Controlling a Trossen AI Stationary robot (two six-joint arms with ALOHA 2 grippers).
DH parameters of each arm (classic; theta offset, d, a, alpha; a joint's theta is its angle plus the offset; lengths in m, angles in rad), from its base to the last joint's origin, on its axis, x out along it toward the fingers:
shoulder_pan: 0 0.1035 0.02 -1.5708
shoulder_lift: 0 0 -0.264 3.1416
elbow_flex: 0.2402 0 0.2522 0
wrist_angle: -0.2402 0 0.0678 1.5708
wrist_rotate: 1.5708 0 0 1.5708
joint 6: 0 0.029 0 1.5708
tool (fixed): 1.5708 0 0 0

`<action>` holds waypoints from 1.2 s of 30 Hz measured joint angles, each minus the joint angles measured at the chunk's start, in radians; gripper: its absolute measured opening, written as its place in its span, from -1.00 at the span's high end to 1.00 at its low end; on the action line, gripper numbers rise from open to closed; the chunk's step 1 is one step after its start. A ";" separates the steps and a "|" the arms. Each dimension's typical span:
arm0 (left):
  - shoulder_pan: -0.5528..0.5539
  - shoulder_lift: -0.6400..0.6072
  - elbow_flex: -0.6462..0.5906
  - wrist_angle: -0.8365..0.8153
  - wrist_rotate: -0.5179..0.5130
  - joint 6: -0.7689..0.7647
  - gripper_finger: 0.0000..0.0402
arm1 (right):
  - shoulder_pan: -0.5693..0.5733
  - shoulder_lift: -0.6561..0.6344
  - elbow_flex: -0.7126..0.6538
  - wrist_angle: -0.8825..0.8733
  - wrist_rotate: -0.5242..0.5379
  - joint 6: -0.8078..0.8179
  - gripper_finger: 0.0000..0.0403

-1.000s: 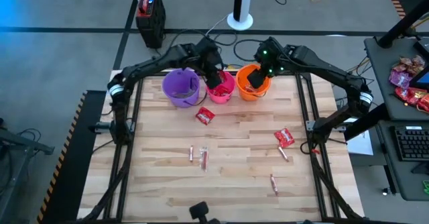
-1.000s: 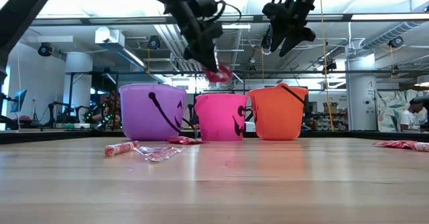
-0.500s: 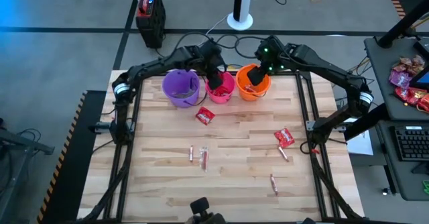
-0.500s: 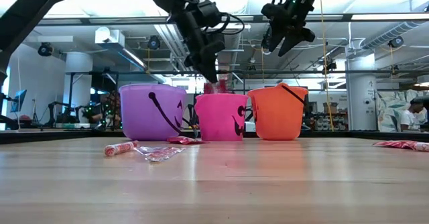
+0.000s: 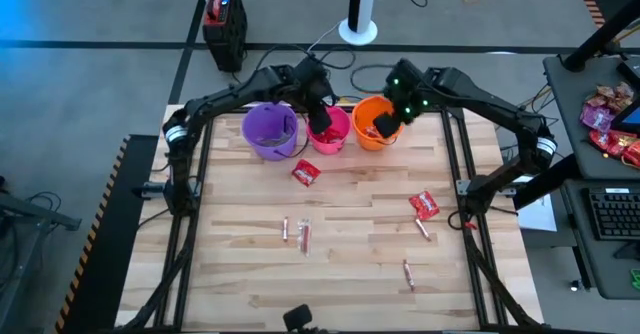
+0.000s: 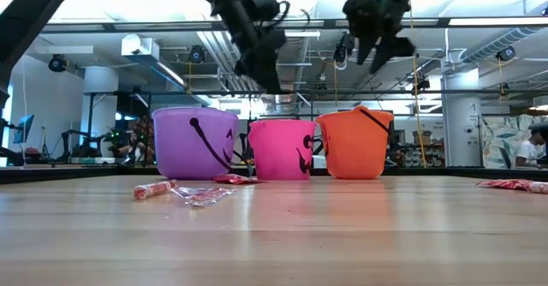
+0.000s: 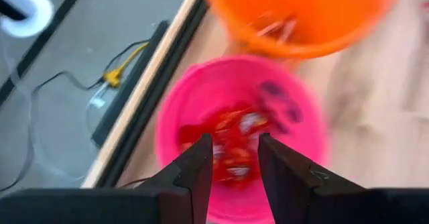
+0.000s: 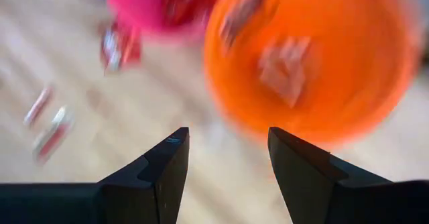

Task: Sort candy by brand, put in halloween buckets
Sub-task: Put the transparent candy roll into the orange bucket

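Three halloween buckets stand in a row at the table's far edge: purple [image 5: 268, 131], pink [image 5: 332, 134] and orange [image 5: 372, 124]. My left gripper [image 7: 234, 162] hangs open over the pink bucket [image 7: 234, 130], which holds red packets [image 7: 231, 131]; nothing is between its fingers. My right gripper [image 8: 228, 158] is open above the orange bucket's [image 8: 308, 56] near rim and is empty too. Loose candy lies flat on the table: a red packet [image 5: 305, 173] near the pink bucket, another [image 5: 424, 206] toward the right, and thin sticks [image 5: 304, 236] [image 5: 408, 272] nearer the front.
A black box [image 5: 225, 14] and a white stand base [image 5: 358, 29] sit on the floor beyond the table. A side desk at the right carries a heap of wrappers [image 5: 610, 124] and a keyboard [image 5: 610, 214]. Bare wood stretches across the table's near half.
My left gripper dipped toward the pink bucket with a red packet, let it go, and rose again; the packet has dropped into the pink bucket. My right gripper has tipped and turned a little above the orange bucket.
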 joint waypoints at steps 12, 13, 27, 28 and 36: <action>-0.183 -0.208 -0.020 -0.010 -0.038 -0.195 0.54 | 0.381 -0.066 -0.221 -0.139 -0.098 0.357 0.03; -0.211 -0.224 -0.027 -0.011 -0.063 -0.217 0.55 | 0.416 -0.077 -0.265 -0.122 -0.093 0.389 0.03; -0.519 -0.447 -0.275 -0.002 -0.487 -0.412 0.55 | 0.703 -0.217 -0.807 0.138 -0.079 0.741 0.03; -0.518 -0.465 -0.299 0.000 -0.487 -0.419 0.55 | 0.713 -0.215 -0.828 0.163 -0.080 0.753 0.03; -0.510 -0.665 -0.476 0.089 -0.485 -0.423 0.55 | 0.754 -0.197 -0.910 0.317 -0.080 0.823 0.03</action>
